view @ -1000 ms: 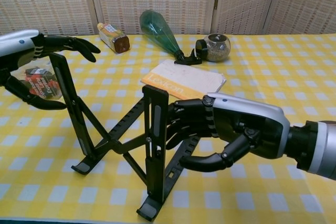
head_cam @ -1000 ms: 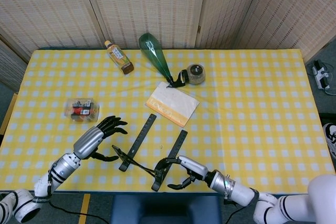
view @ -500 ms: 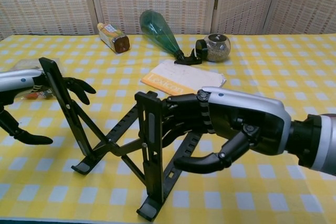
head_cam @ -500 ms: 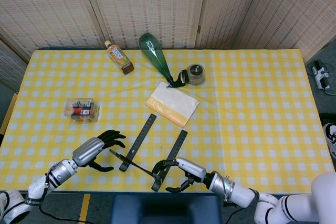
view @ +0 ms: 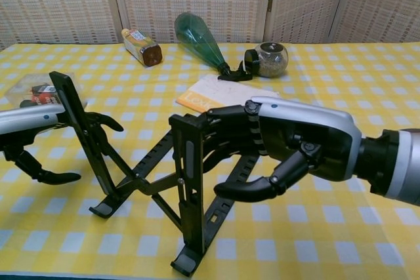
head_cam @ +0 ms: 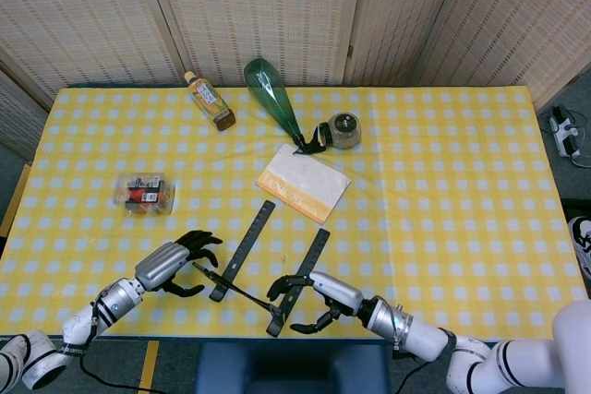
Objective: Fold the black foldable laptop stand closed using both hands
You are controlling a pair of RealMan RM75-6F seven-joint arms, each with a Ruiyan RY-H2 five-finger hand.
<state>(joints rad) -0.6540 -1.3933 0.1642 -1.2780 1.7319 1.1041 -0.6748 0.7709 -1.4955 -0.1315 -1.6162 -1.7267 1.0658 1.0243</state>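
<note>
Beside one laptop stand (view: 177, 181), left hand (view: 39, 129) and right hand (view: 289, 145) seemingly cup its two uprights, fingers spread.

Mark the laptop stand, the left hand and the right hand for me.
laptop stand (view: 187, 181), chest view, on its near upright bar.
left hand (head_cam: 171, 263), head view, on the back of the hand.
right hand (view: 295, 142), chest view, on the silver back of the hand.

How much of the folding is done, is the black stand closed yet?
Not yet. The black stand is open, its two uprights apart and its crossed bars spread. Done so far: both hands are at it. The right hand curls its fingers by the right upright, and the left hand sits at the left upright; whether either truly grips is unclear. Left to do: push the uprights together until the stand lies flat.
</note>
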